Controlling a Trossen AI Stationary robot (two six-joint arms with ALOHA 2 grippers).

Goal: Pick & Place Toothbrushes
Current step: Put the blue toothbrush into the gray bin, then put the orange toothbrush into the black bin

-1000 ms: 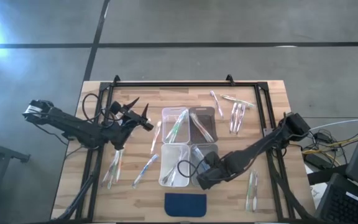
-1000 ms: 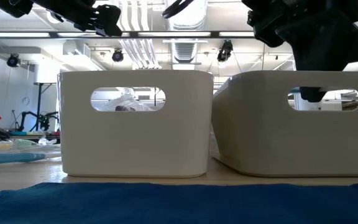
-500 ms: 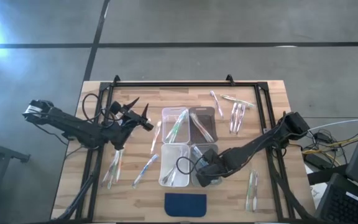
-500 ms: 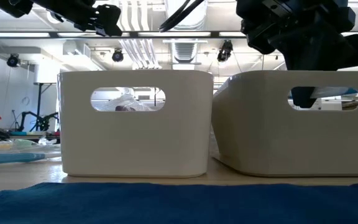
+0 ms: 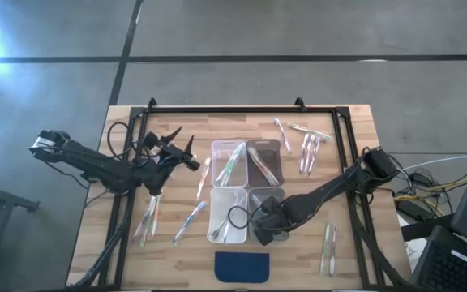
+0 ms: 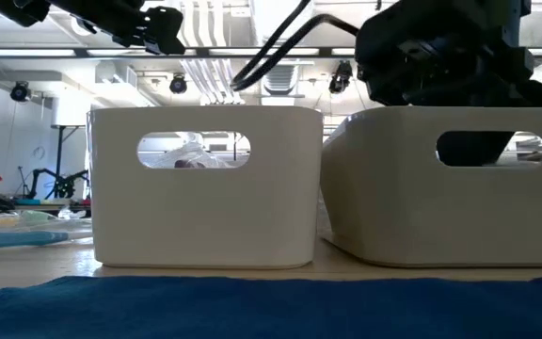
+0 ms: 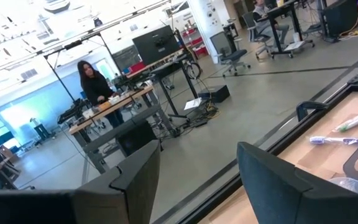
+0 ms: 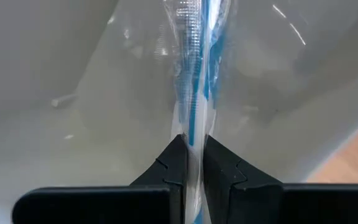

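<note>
Four clear bins stand in a block mid-table. My right gripper points down into the near-right bin, shut on a blue toothbrush in a clear wrapper. In the low view the arm looms over that bin. My left gripper hovers level and open above the table's left part, holding nothing; its fingers show in the left wrist view. Loose toothbrushes lie flat on the wood at the left, far right and near right. My right gripper pinches the wrapped toothbrush between its two fingers, on the stretch of handle just beyond them. The fingers come from above, pointing down. The brush runs on away from them inside the bin; whether its far end touches the bin, I cannot tell.
The near-left bin and both far bins hold toothbrushes. A dark blue pad lies at the near edge. A black frame rims the table; cables lie by the left arm.
My right gripper has sunk into the near-right bin, drifting a little toward the table's left edge, still shut on the toothbrush. In the low view the arm now darkens the bin's handle slot.
</note>
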